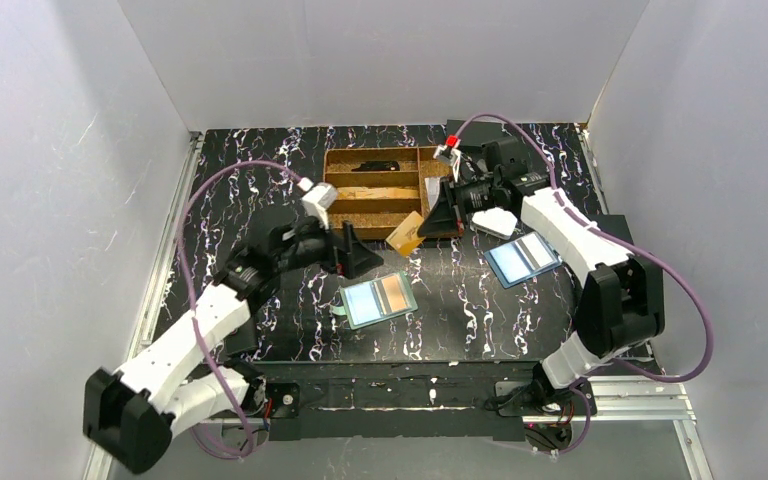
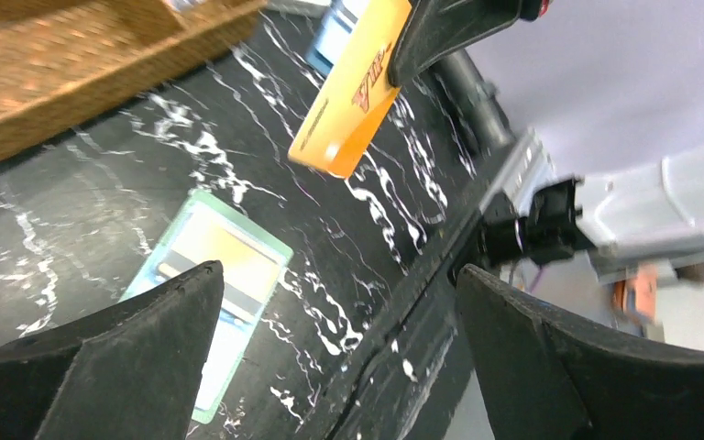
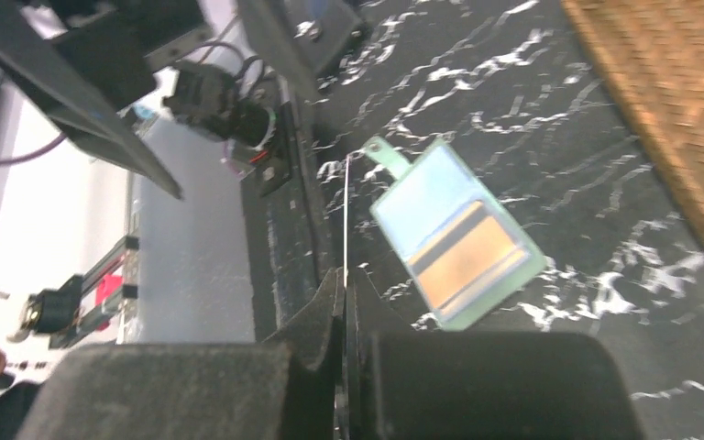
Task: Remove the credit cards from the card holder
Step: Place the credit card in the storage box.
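First card out: right gripper (image 1: 423, 228) pinches orange card (image 1: 407, 235) mid-table (image 1: 460, 300) toward the far edge, left gripper (image 1: 358, 257) splayed, holding nothing; next, probably drop it clear of holder (image 1: 378, 300).

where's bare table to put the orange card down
Bare mat lies in front of the teal holder toward the near edge, and between it and the blue holder. The back left corner, beside the wooden tray, is bare too. It is crowded where the right gripper holds the orange card, between the tray, the left gripper and the teal holder.
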Controlling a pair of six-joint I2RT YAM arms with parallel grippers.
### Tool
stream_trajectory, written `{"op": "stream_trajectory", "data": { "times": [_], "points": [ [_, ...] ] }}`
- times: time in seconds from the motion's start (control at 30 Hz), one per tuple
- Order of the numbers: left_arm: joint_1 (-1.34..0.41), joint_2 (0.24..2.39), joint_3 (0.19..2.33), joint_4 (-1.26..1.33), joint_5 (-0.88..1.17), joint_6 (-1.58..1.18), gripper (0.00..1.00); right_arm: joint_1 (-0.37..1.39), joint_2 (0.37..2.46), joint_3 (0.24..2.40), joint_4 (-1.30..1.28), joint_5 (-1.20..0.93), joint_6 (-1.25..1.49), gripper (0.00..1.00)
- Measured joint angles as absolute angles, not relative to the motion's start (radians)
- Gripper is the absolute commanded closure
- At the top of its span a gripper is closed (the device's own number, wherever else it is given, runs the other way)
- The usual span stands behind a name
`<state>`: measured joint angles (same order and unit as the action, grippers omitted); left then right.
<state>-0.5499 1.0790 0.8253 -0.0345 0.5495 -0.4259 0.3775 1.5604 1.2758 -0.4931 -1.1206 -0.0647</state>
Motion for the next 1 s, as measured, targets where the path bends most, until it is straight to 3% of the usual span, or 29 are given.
{"op": "stream_trajectory", "data": {
  "times": [0.37, 1.0],
  "points": [
    [-0.493, 0.767, 0.561, 0.052, 0.320, -0.696, 0.02, 0.363, 1.744, 1.380, -0.278, -0.831, 0.168, 0.99],
    [-0.493, 0.696, 0.481, 0.055, 0.223, -0.789, 0.02, 0.417, 1.965, 1.462, 0.085, -0.447, 0.652, 0.99]
  ]
}}
